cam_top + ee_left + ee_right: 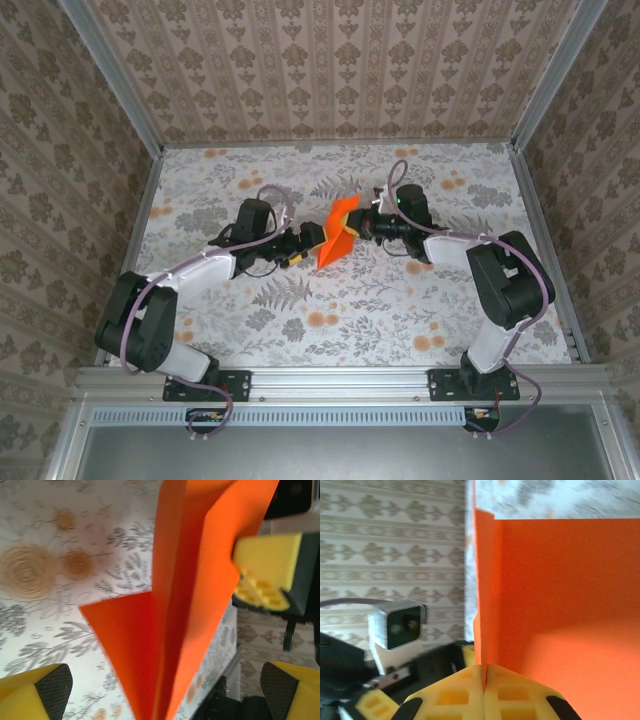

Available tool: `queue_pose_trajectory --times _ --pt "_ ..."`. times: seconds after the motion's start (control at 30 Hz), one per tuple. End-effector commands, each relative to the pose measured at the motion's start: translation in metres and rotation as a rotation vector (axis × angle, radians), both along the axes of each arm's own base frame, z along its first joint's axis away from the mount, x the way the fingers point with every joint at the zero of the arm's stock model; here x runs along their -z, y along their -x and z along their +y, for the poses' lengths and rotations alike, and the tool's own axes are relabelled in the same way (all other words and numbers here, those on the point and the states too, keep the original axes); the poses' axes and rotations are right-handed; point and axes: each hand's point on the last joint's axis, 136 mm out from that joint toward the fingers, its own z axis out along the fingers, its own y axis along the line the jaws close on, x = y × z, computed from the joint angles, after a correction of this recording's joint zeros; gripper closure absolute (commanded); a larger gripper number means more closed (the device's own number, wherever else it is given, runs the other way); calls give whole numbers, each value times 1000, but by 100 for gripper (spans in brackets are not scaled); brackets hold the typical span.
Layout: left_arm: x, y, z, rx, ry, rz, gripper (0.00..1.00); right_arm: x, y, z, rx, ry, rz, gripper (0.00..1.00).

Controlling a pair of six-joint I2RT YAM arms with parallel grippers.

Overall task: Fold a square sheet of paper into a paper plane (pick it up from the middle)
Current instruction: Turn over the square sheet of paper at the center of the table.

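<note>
Right jaws clamped on orange paper [340, 235], left jaws apart beside, flowered table [400, 300] below

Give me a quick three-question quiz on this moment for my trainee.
1. True or false: the left tool stands open.
2. Which tool pinches the orange paper? A the left; B the right tool; C both.
3. Fill in: the paper is not a flat sheet; it is ___.
Key: 1 true; 2 B; 3 folded.
</note>
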Motion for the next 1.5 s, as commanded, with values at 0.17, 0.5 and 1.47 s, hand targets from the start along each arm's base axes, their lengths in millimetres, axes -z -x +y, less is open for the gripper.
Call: queue_pose_trajectory --times 0.17,0.5,1.47 --pt "-47 -1 -25 56 199 -66 0 -71 -12 5 -54 -209 -53 92" --pt "-73 -12 -40 48 333 -129 5 -64 -8 7 -70 -234 -10 91" --pt "-18 -9 10 46 -231 -157 94 -21 23 -65 59 352 26 39"
